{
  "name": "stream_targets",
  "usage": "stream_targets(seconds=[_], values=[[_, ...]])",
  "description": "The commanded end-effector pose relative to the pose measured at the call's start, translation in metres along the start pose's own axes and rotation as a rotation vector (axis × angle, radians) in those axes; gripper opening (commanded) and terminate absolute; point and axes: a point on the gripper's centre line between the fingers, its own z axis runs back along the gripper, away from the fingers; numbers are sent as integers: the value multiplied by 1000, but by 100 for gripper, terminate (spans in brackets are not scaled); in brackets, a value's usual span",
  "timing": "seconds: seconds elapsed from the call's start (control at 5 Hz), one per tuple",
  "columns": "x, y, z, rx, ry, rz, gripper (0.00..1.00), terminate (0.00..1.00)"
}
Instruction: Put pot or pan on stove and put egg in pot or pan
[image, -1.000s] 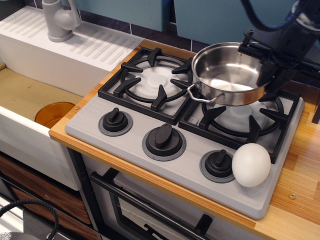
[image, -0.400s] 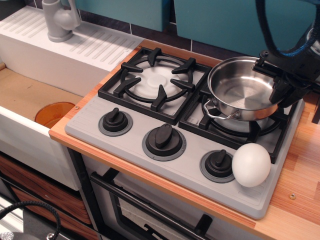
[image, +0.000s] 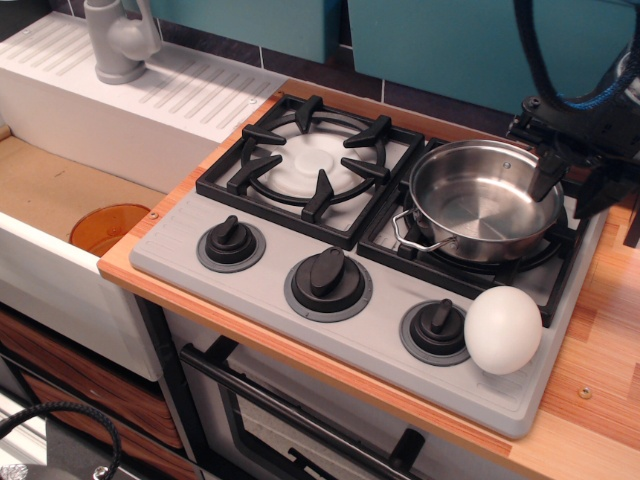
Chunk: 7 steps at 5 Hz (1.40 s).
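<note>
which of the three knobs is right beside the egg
The rightmost knob, at the stove's front right: the egg sits against its right side. The other two are farther left.

The pot (image: 483, 200) hides the right burner disc. The claw (image: 565, 180) runs off the right edge, its grip unclear.

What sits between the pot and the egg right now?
Only the front bars of the right burner's black grate lie between pot and egg, seen in the single camera view.

Glossy polished steel pot (image: 485, 200); matt smooth white egg (image: 503, 330); matt grey plastic stove (image: 390, 340); varnished wood counter (image: 600, 350).
</note>
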Motion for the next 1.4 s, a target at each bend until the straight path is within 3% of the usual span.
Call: stream_targets(seconds=[0.0,0.2,0.8,1.2], values=[[7,14,43,-40,0,1,100,0],[1,22,56,-72,66,-24,100,0],[1,22,56,-72,66,-24,100,0],[-29,9,66,-39,2,40,100,0]])
